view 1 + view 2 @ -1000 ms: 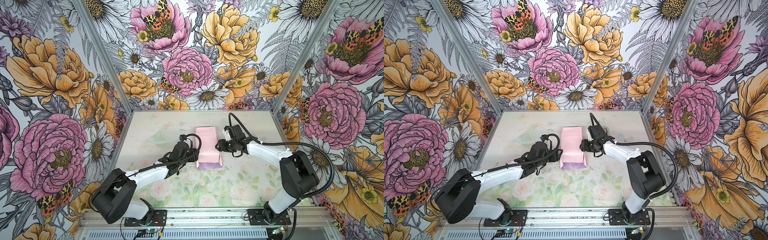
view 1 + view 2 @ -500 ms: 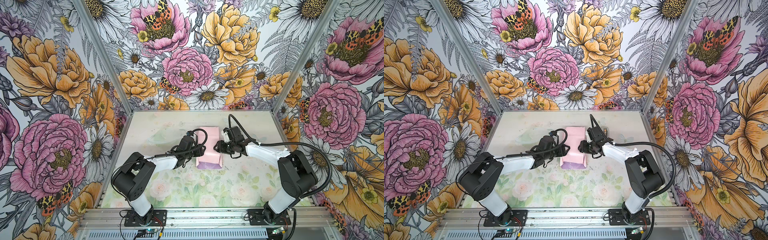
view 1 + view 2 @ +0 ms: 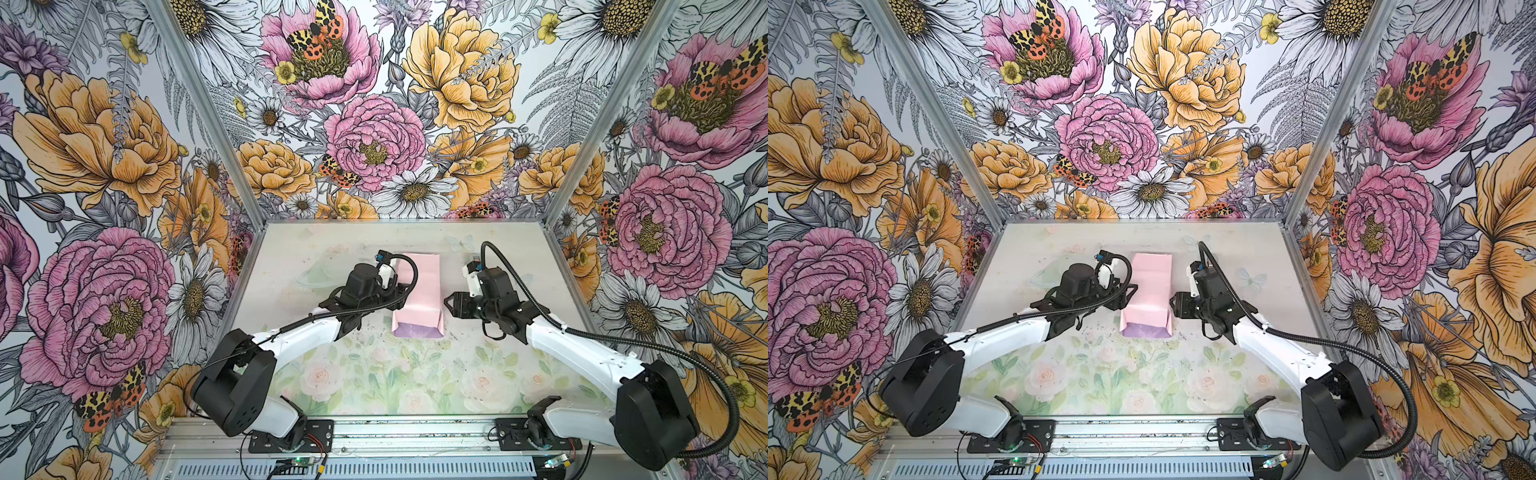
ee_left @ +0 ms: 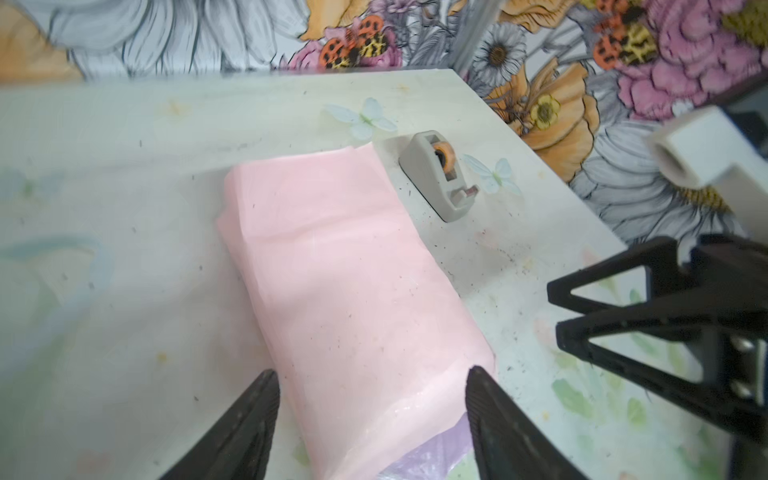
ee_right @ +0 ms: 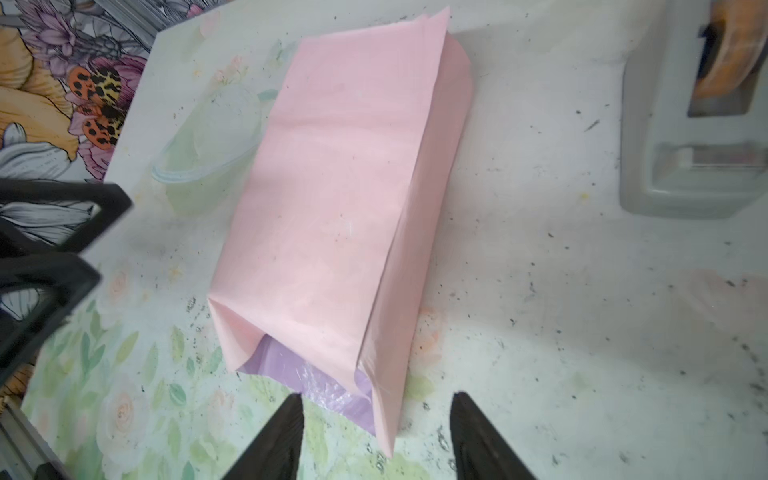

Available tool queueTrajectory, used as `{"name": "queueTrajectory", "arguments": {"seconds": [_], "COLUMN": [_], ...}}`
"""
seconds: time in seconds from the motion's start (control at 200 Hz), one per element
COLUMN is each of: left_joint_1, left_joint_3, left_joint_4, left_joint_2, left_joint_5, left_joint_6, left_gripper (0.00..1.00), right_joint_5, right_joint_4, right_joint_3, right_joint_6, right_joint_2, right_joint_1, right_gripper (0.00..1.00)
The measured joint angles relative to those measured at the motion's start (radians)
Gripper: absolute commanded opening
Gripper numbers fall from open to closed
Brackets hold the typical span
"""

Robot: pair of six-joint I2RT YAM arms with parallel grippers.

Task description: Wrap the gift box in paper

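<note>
Now left claw (image 4: pixel 372 372) has swung in over the pink paper (image 3: pixel 417 291), open and empty, right claw (image 5: pixel 377 398) also released beside it, so the unclosed lilac end (image 5: pixel 316 374) likely gets folded next.

The paper (image 3: pixel 417 291) (image 3: pixel 1148 291) lies on the tabletop (image 3: pixel 374 374) a little toward 12 o'clock of centre. It is folded into a long, creased sleeve with its pale pink face outward and its length running from 12 to 6 o'clock. The 6 o'clock end stands open and boxy, its side walls tucked inward, and the lilac inner face shows on the bottom layer (image 5: pixel 316 386) (image 4: pixel 428 461). The 12 o'clock end is flatter. An overlapping edge runs lengthwise along the 3 o'clock side. The gift box is hidden from sight.
</note>
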Motion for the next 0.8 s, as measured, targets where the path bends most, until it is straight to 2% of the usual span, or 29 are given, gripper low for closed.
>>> {"name": "queueTrajectory", "arguments": {"seconds": [0.175,0.36,0.55,0.8], "left_joint_1": [-0.033,-0.054,-0.054,-0.068], "left_joint_3": [0.130,0.234,0.268,0.293], "left_joint_4": [-0.201,-0.316,-0.355,-0.351], "left_joint_2": [0.053,0.176,0.245,0.299], "left_joint_5": [0.042,0.046,0.045,0.038], "left_joint_6": [0.441,0.752,0.915,0.976], "left_gripper": [0.86,0.89,0.90,0.90], "right_joint_5": [0.006,0.015,0.007,-0.001], "right_joint_4": [0.048,0.164,0.265,0.315], "right_joint_3": [-0.135,-0.230,-0.246,-0.246], "right_joint_6": [-0.041,-0.064,-0.064,-0.051], "right_joint_2": [-0.055,-0.114,-0.074,0.000], "right_joint_1": [0.000,0.000,0.000,0.000], "right_gripper": [0.56,0.57,0.56,0.56]}}
